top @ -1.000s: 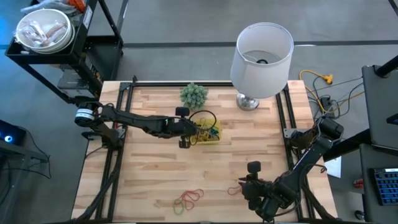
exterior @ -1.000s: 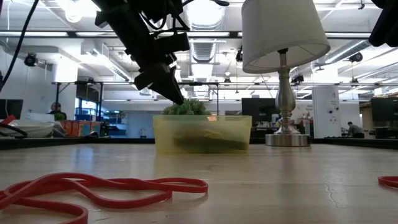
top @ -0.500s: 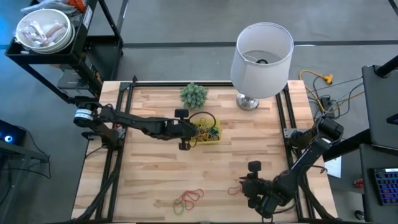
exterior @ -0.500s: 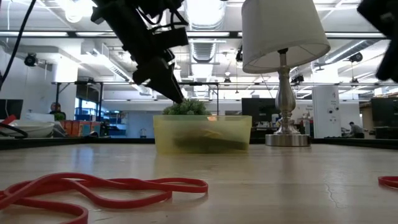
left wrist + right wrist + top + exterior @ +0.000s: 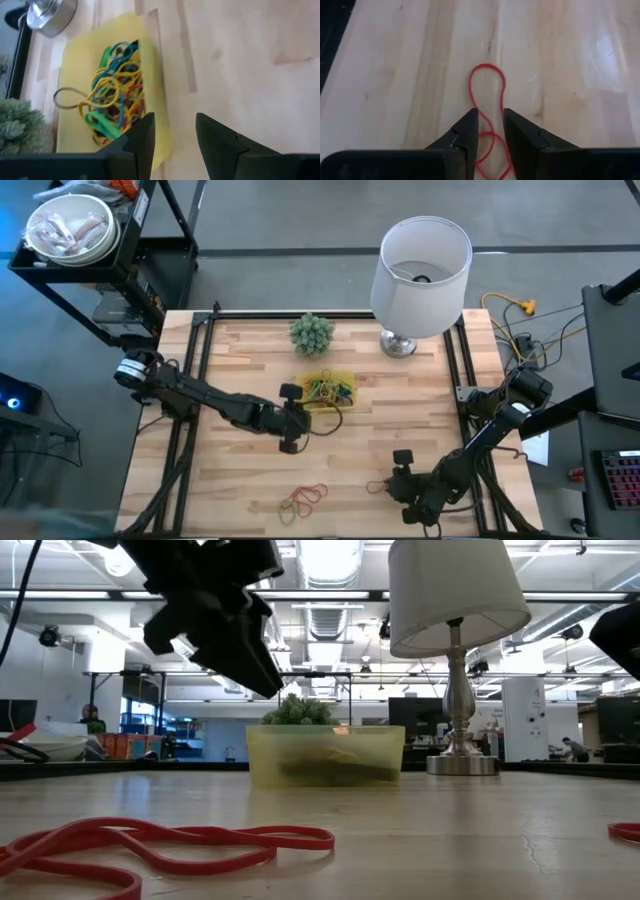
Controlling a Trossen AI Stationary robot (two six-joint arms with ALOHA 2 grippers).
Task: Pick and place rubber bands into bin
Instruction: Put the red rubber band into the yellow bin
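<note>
Small shallow yellow plastic bin (image 5: 331,391) sits near the middle of the light wooden table (image 5: 240,480), toward the far edge, just in front of the little green plant (image 5: 311,332). It holds a tangle of thin yellow, green, blue and red rubber bands (image 5: 114,96). Left gripper (image 5: 297,421) hovers just beside the bin's near-left corner; fingers (image 5: 145,135) parted, nothing between them. Loose bands: a red and green cluster (image 5: 303,499) near the front edge, and 1 thin red rubber loop (image 5: 487,95) near the front-right corner. Right gripper (image 5: 490,131) is low over that red loop; fingers only slightly apart, straddling a strand, apparently not yet clamped. White-shaded lamp (image 5: 420,270) stands at the far-right corner.
</note>
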